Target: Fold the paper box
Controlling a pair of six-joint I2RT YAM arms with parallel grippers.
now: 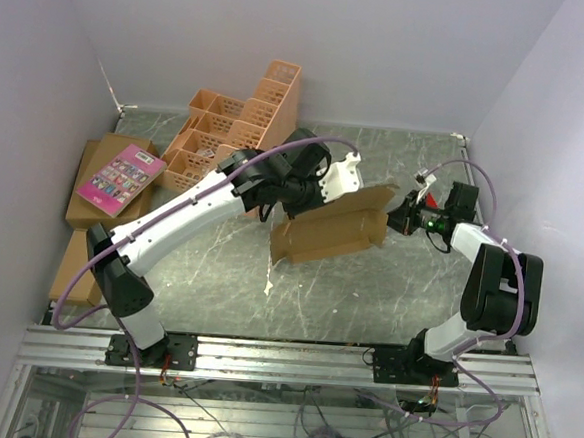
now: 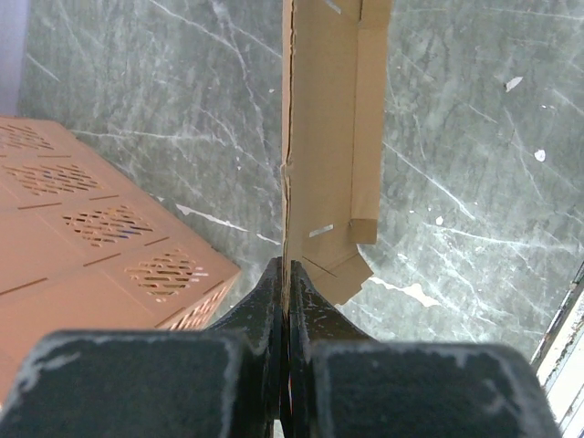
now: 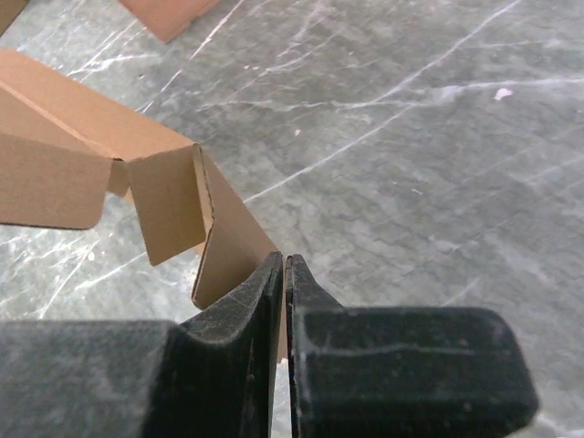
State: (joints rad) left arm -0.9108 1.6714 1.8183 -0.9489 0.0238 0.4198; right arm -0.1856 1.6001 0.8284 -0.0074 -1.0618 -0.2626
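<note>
1. Lying at the far left of the desk [image 1: 368,284] are flat brown cartons [image 1: 83,219], with a pink book [image 1: 121,179] on the upper one.
2. Next to them, at the back left, stands an orange lattice crate [image 1: 233,125] with stepped compartments. The left wrist view shows one of its corners just below and beside the left arm's reach.
3. The left arm stretches from its base across the desk toward the middle. Its left tool [image 2: 286,274] is clamped tight on the paper box [image 1: 331,232], with both fingers pressed flat against a thin cardboard edge that runs straight away from them.
4. That box is near the middle of the desk, between the two arms. It is a long, shallow brown piece with its sides partly raised. Its left end is nearer the arm bases and its right end is farther back. Whether its lower edge touches the desk cannot be told. From the left wrist, a folded side strip lies along the right of the gripped panel.
5. At the box's right end, small flaps stand bent at angles, one with a rounded corner.
6. The right tool [image 3: 285,269] is squeezed narrow, with its fingers nearly meeting right at the outermost flap. The flap touches the left finger [image 3: 246,310], but whether any card is caught between them cannot be told.
</note>
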